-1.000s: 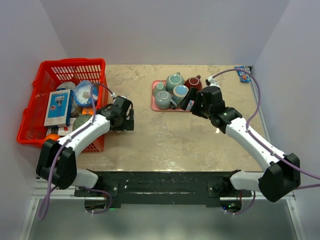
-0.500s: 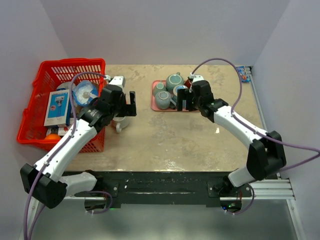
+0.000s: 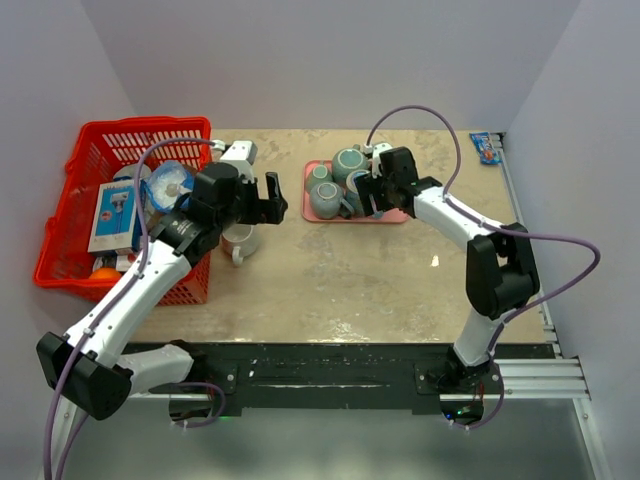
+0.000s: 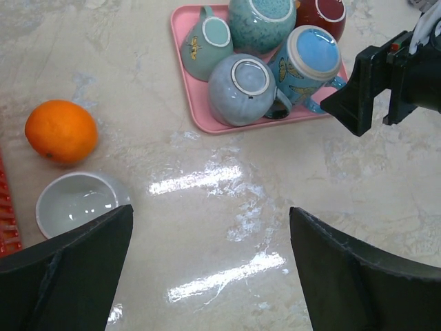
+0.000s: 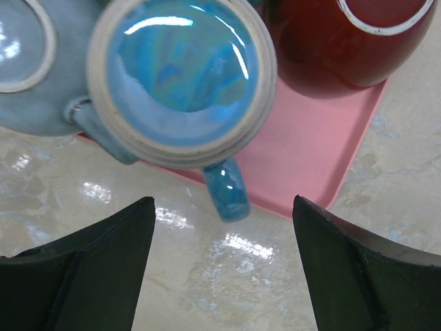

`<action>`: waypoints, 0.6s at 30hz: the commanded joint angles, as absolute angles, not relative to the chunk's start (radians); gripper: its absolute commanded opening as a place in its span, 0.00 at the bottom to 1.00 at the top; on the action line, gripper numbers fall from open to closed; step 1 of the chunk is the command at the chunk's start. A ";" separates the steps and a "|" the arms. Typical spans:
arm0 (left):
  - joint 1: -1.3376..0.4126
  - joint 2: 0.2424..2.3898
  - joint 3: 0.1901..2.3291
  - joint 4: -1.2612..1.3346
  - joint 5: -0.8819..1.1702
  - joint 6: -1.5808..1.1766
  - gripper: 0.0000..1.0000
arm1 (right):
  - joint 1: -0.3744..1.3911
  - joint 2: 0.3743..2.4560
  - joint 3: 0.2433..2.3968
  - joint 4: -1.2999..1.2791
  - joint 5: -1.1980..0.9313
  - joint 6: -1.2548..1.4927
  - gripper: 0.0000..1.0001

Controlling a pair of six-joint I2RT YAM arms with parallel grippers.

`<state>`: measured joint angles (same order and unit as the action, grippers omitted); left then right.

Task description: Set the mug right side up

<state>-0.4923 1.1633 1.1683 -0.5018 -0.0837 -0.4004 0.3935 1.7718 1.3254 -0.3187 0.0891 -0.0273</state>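
- Hovering over the near right corner of the pink tray (image 5: 313, 172), the right gripper (image 5: 222, 207) has its jaws wide apart and holds nothing. Its two dark fingers (image 5: 89, 255) stand either side of a blue handle without touching it.
- That handle belongs to the blue mug (image 5: 182, 72), which sits bottom up on the near right part of the tray, handle pointing at the tray's near edge.
- A grey-blue mug (image 5: 21, 69) sits just left of it on the tray, also bottom up and close against it. A dark red mug (image 5: 344, 41) stands just behind it at the tray's far right.
- From the left wrist, a teal pot (image 4: 258, 21) and a smaller teal mug (image 4: 207, 45) fill the far side of the tray. I cannot tell which way up the smaller one stands.
- The left gripper (image 4: 210, 214) hangs above the bare bench (image 4: 386, 179), left of and about level with the tray. Its jaws are spread wide with nothing between them.
- An orange (image 4: 60, 129) lies on the bench well left of the tray, and a white cup (image 4: 76, 203) stands open side up just nearer than the orange.
- A red basket (image 3: 130, 135) holding packets sits at the bench's left edge, far from the tray.
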 commanded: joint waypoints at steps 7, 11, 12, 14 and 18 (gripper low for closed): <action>-0.494 1.230 1.256 -0.434 -0.040 -0.364 0.99 | 0.316 1.873 1.439 -0.369 -0.084 -0.109 0.77; -0.494 1.236 1.276 -0.468 -0.119 -0.309 0.99 | 0.316 1.913 1.474 -0.396 -0.104 -0.115 0.70; -0.494 1.235 1.284 -0.472 -0.142 -0.299 0.99 | 0.318 1.913 1.462 -0.384 -0.110 -0.114 0.69; -0.494 1.235 1.289 -0.485 -0.155 -0.279 0.99 | 0.316 1.919 1.456 -0.376 -0.126 -0.114 0.64; -0.494 1.235 1.282 -0.491 -0.167 -0.276 0.99 | 0.318 1.907 1.433 -0.344 -0.127 -0.110 0.53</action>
<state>-0.4927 1.2377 1.2446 -0.4957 -0.1268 -0.3187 0.3141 1.9430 1.4384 -0.3824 -0.0982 -0.0975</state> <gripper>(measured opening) 0.992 0.572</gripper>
